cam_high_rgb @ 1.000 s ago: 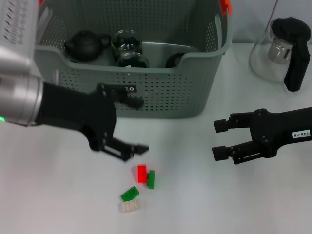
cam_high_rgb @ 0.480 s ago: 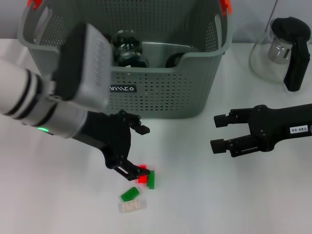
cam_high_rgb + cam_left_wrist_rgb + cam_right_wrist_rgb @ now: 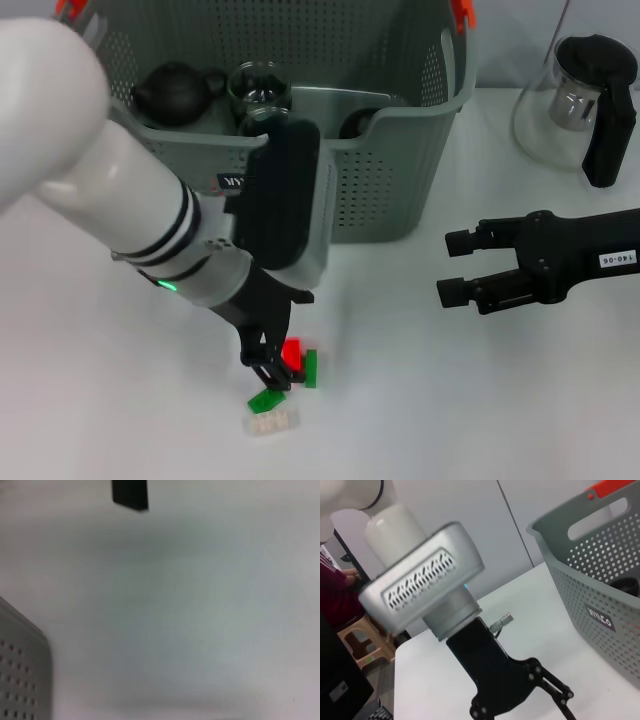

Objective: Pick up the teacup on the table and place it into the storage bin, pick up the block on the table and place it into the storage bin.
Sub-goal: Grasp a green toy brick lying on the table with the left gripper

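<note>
We see the left gripper spread wide over the red block, while the right gripper hovers open.

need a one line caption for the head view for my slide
Left pincer lowered over the small red plastic block before the grey-green perforated storage bin; right pincer open, idle beside it.

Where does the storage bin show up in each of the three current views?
Head view: the storage bin fills the top centre, behind the left pincer, which is down at the blocks.
Left wrist view: only a perforated grey corner at the picture's lower left edge.
Right wrist view: its perforated wall with an orange handle clip, at the picture's right side.
Shared landmark: the bin's small black label, partly hidden in the head view.
</note>
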Robot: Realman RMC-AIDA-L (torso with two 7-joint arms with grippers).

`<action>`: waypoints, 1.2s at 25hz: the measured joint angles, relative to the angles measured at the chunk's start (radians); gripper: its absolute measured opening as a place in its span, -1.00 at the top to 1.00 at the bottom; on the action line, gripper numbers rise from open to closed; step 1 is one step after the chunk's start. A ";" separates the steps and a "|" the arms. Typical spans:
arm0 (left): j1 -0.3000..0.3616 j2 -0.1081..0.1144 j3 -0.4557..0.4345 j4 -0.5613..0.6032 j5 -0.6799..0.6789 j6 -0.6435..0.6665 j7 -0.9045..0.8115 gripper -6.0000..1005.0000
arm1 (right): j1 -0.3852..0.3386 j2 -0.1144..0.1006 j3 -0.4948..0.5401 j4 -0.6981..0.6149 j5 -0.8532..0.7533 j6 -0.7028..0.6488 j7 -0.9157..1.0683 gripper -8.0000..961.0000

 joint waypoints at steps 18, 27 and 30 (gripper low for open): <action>-0.014 0.000 0.156 -0.014 0.049 -0.068 -0.082 -0.86 | -0.005 -0.002 0.006 -0.003 0.000 -0.003 -0.006 -0.96; -0.033 0.000 0.215 -0.031 0.042 -0.075 -0.099 -0.86 | -0.006 -0.002 0.010 0.000 0.000 -0.006 -0.009 -0.96; -0.037 0.000 0.227 -0.037 0.037 -0.085 -0.099 -0.86 | -0.007 -0.002 0.009 0.000 0.000 -0.006 -0.010 -0.96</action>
